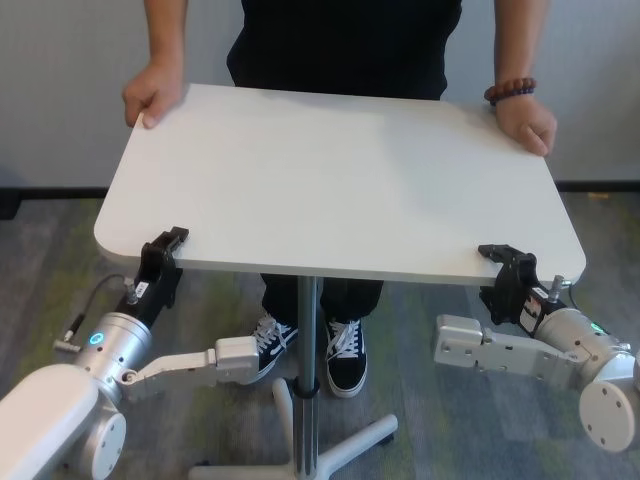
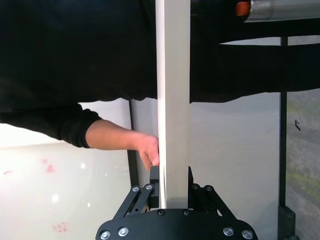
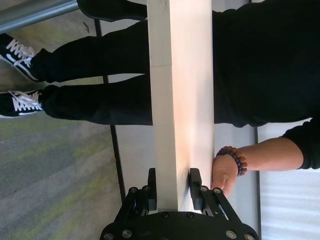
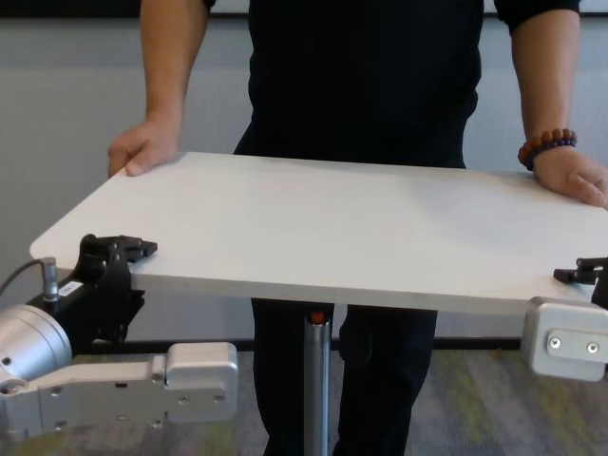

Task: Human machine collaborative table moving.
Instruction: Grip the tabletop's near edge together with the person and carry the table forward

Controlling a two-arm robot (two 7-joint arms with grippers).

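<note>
White tabletop: the table (image 1: 340,180) stands between me and the human (image 1: 345,45), its top bare, held up off the silver pedestal leg (image 1: 308,340).
Near edge, left corner: my left gripper (image 1: 168,243) is clamped on the tabletop's thin rim, one finger above and one below.
Near edge, right corner: my right gripper (image 1: 503,257) is clamped on the same rim the same way.
Far edge: the human's hands hold both far corners; the bead bracelet (image 1: 510,91) is on the wrist at the table's right side.
Under the table: the human's sneakers (image 1: 310,350) stand just beside the pedestal leg.
Room around the table: grey carpet (image 1: 440,440) on both sides, a pale wall (image 1: 60,90) behind the human.
</note>
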